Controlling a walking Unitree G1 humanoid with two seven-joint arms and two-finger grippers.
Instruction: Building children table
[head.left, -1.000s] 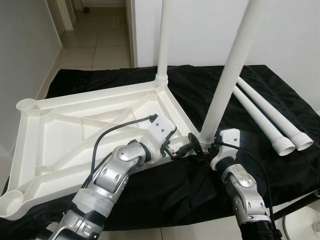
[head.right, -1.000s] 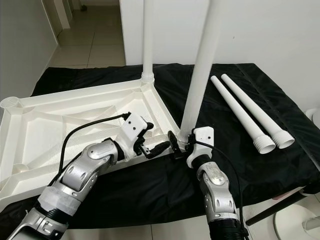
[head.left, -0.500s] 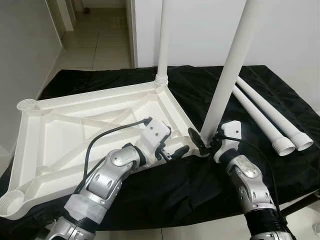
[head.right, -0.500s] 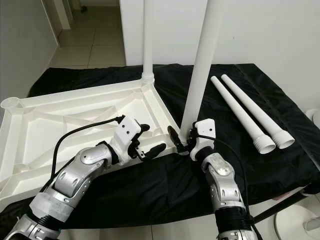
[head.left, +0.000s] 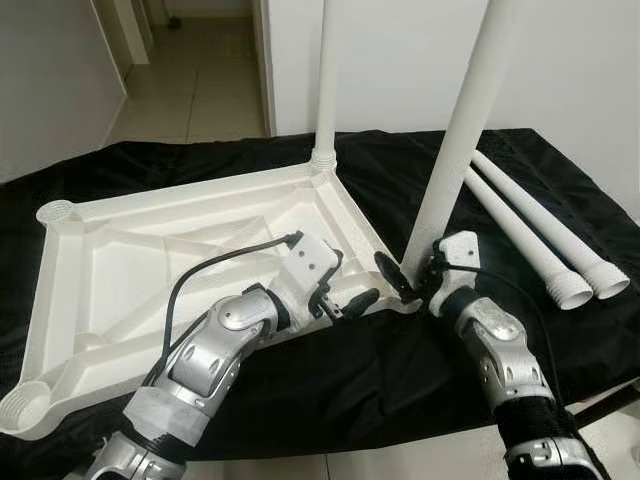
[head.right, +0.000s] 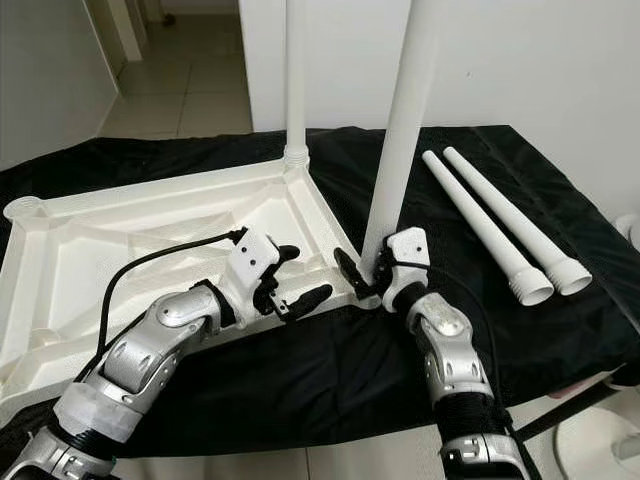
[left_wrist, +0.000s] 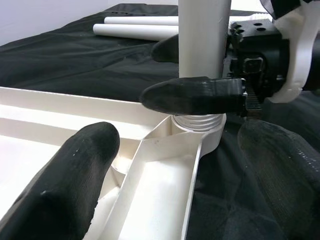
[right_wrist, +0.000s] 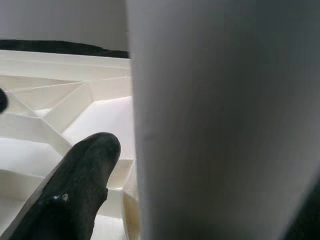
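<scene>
With my right gripper (head.left: 408, 283) open around the upright leg (head.left: 455, 150) and my left gripper (head.left: 345, 293) fingers spread beside the tabletop (head.left: 130, 270), a tilted leg could cross-thread in its socket.

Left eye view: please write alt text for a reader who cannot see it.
The right gripper is open around the base of an upright white leg standing in a corner socket of the upturned white tabletop. The left gripper hovers open beside that corner. Another leg stands in the far corner; two spare legs lie on the black cloth.
</scene>
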